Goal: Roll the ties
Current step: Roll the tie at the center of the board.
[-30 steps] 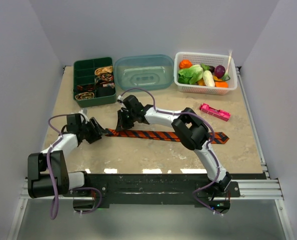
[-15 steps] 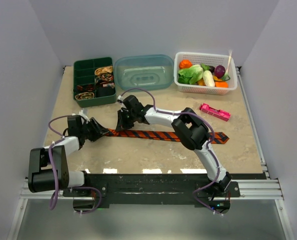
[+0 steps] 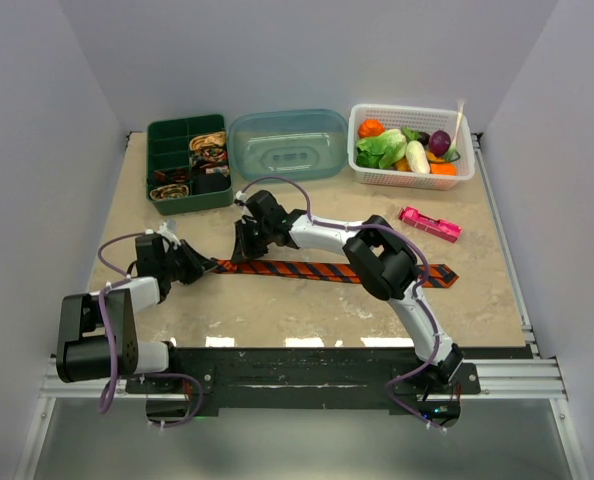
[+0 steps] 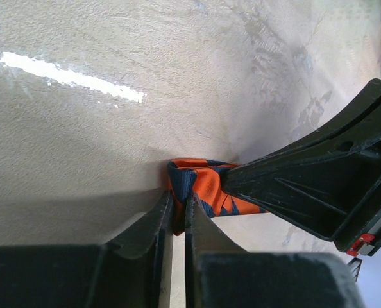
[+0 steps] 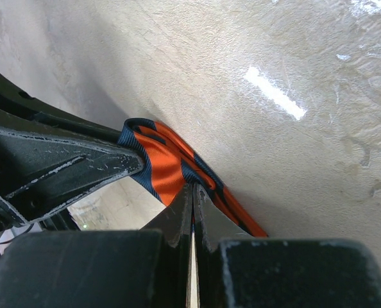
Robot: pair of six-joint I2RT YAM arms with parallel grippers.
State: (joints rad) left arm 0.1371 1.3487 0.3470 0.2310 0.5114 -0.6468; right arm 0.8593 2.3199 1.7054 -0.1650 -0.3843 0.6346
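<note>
The orange tie with dark diagonal stripes lies flat on the table, stretching away to the right of both pairs of jaws. Only its narrow left end sits at the jaws themselves. The left gripper has its jaws almost together on that end. In the left wrist view a folded edge of the cloth sits in the thin slot between the two fingers, and the rest is bunched just past their tips. The right gripper meets the same end from the far side, its fingertips close beside the left ones. Its jaws are closed, with the tips pressed against the near edge of the raised fold; whether any cloth is caught between them cannot be told. Small coiled ties sit in a green box, well beyond both pairs of jaws.
</note>
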